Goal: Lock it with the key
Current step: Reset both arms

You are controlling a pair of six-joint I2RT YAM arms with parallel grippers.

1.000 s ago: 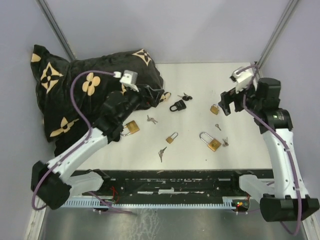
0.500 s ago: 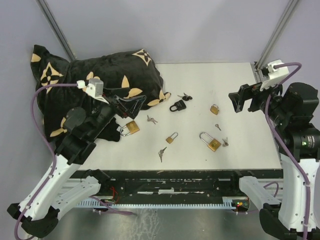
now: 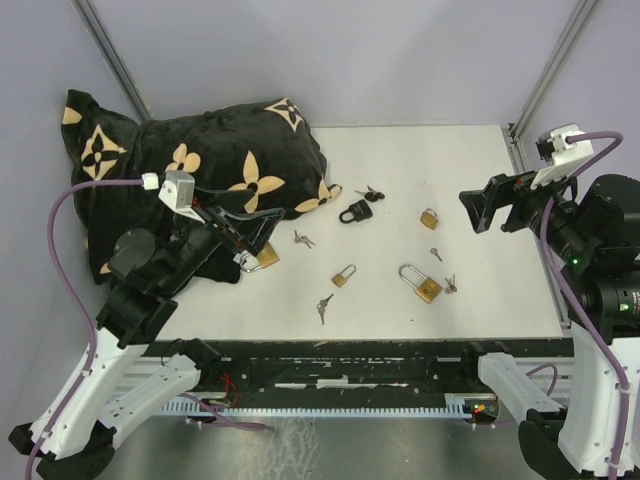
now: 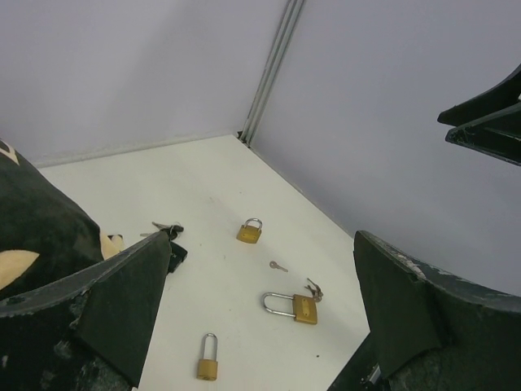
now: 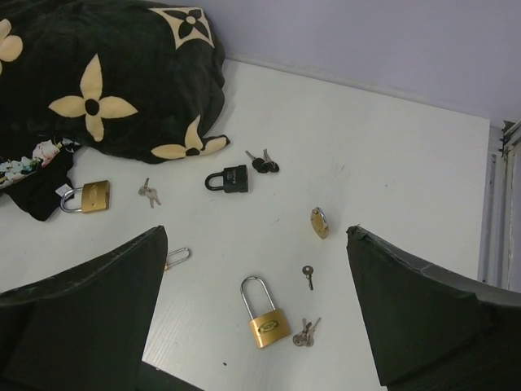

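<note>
White desk [image 3: 480,160] with grey walls all round it. Lots of locks and keys lie on the desk. A black pillow [image 3: 200,150] with tan flowers sits at the back on the left.

Both arms are up in the air. The left pincer [image 4: 262,244] has its two fingers wide apart and holds nothing. The right pincer [image 5: 256,236] is wide apart too and holds nothing.

So I think the job is only at its start. No key is picked up and no lock is held yet.

The black lock [image 3: 352,213] lies near the middle of the desk, between the two pincers. Its dark keys [image 3: 371,193] lie just beside it. The big gold lock [image 3: 401,291] lies nearer the front, with a bunch of keys [image 3: 450,284] just beside it. One lone key [image 3: 436,253] lies a bit behind that. A small gold lock [image 3: 428,218] lies further back.

The left pincer hangs over the edge of the pillow, near another gold lock [image 3: 262,257]. The right pincer hangs over the right edge of the desk, well apart from the locks. The small gold lock is the closest one to it.

Next, I think one pincer has to go down and pinch a key by its head. Keys are thin and flat, so that will be tricky. The other pincer should hold a lock steady. I cannot tell which key fits which lock
</note>
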